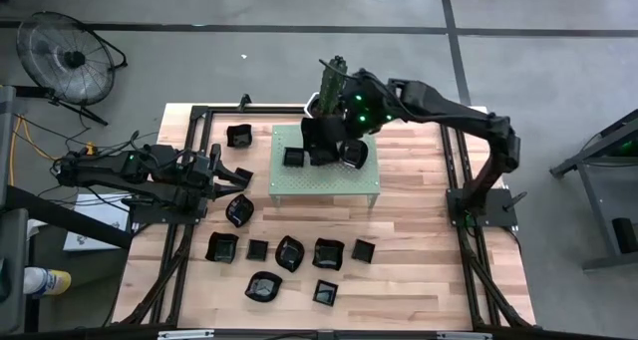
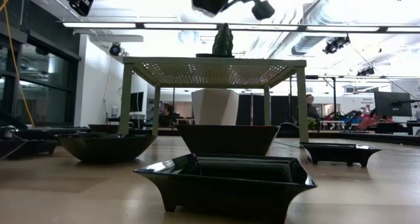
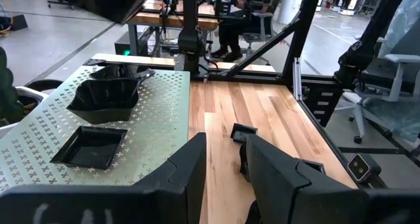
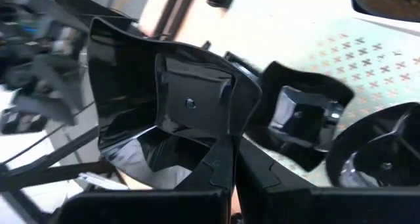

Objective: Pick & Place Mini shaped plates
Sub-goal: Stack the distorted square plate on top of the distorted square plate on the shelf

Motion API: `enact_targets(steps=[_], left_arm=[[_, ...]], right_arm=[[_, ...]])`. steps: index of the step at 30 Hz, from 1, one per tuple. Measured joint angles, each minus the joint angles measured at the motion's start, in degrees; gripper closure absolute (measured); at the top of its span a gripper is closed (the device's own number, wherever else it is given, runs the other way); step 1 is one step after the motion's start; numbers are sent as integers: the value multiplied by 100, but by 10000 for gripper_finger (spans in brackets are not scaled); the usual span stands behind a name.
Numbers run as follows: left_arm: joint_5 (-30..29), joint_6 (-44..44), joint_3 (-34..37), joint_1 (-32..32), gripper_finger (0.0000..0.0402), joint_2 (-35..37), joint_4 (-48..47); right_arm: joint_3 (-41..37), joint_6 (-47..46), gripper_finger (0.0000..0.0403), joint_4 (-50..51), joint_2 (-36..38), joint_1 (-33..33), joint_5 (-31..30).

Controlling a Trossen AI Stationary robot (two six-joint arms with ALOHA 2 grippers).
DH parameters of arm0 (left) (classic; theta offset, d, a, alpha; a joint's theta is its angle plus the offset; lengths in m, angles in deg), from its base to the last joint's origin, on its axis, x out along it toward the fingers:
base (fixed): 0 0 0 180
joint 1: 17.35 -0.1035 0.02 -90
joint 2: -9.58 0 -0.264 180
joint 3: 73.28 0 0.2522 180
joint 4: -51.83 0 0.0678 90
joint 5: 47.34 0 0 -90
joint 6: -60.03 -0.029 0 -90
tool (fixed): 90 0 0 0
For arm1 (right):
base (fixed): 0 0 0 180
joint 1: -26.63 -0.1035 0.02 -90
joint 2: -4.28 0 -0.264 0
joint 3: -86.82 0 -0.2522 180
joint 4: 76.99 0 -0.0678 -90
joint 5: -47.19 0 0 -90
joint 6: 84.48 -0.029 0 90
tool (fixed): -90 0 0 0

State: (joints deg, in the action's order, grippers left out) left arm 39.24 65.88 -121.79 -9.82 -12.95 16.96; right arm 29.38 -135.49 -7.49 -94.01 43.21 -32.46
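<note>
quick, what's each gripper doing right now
left gripper: open, holding nothing, well above the table beside the green stand.
right gripper: shut on a black plate, above the stand.

Hiding much of one wavy-edged plate (image 1: 354, 153) on the pale green stand (image 1: 299, 185) under the right gripper (image 1: 321, 146) in the high view. Staying within the right wrist picture's edge with the square plate (image 4: 167, 112) pinched between that gripper's dark fingers (image 4: 220, 168). Blurring heavily behind that plate, leaving the floor and frame unreadable. Cropping the near dish (image 2: 226, 179) low in the table-level view. Sitting too far off beyond the table to make out the people (image 2: 308, 109).
</note>
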Motion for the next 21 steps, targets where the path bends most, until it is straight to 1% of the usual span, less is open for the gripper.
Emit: enact_targets(steps=[3,8,12,16,21], left_arm=[[16,0,0,2,293,0,0],[30,1,0,0,293,0,-4],[32,0,-2,0,293,0,-4],[35,0,0,0,293,1,-7],[41,0,-2,0,293,0,-7]], right_arm=[[16,3,403,61,-143,151,149],[-194,4,403,88,-277,325,302],[-249,25,403,105,-375,336,341],[-256,295,403,114,-428,334,371],[-256,408,403,217,-457,342,354]])
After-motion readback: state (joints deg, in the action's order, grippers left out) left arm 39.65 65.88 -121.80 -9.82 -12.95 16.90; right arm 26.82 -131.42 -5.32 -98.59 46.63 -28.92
